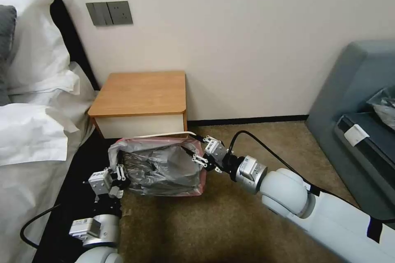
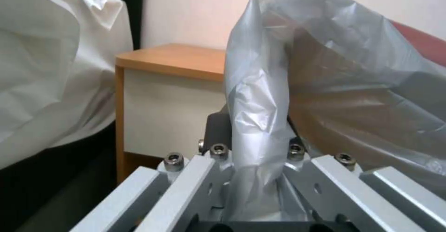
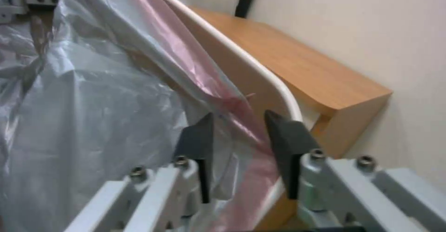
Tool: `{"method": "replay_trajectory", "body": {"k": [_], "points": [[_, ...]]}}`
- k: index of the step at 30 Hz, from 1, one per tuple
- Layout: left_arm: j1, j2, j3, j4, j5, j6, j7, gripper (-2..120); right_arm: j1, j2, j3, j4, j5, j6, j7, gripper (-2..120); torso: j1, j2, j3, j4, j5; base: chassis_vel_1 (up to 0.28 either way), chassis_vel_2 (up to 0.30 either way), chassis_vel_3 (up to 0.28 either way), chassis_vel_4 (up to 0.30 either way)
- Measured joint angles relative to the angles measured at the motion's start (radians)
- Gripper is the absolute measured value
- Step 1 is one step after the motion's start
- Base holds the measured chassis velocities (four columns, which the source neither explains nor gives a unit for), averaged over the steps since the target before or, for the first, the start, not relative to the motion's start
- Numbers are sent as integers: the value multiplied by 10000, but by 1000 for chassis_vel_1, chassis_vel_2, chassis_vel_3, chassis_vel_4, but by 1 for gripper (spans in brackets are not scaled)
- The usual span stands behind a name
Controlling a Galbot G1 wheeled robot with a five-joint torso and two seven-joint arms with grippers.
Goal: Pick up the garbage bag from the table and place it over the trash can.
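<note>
Now the garbage bag (image 1: 162,168), draped over the trash can (image 1: 181,133) before the table (image 1: 140,92), is pinched by the left hand (image 1: 119,174), while the right hand (image 1: 201,158) is spread around its pink rim, which should be tucked evenly.

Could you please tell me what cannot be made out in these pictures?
- Head view: the trash can body, covered by the garbage bag; a strip of rim shows.
- Left wrist view: the left gripper fingertips, wrapped in bag film.
- Right wrist view: whether the right gripper touches the pink edge between its parted fingers.
</note>
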Motion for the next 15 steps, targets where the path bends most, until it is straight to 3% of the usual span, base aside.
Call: {"method": "replay_trajectory", "body": {"k": [8, 15], "points": [[-28, 0, -10, -5, -6, -1, 0, 7, 0, -52, -33, -10, 126, -1, 10, 0, 0, 0, 0, 0, 0, 0, 0, 0, 0], [-41, 15, -14, -4, -16, 0, -3, 7, 13, -49, -58, -11, 160, 0, 65, 0, 1, 0, 0, 0, 0, 0, 0, 0, 0]]}}
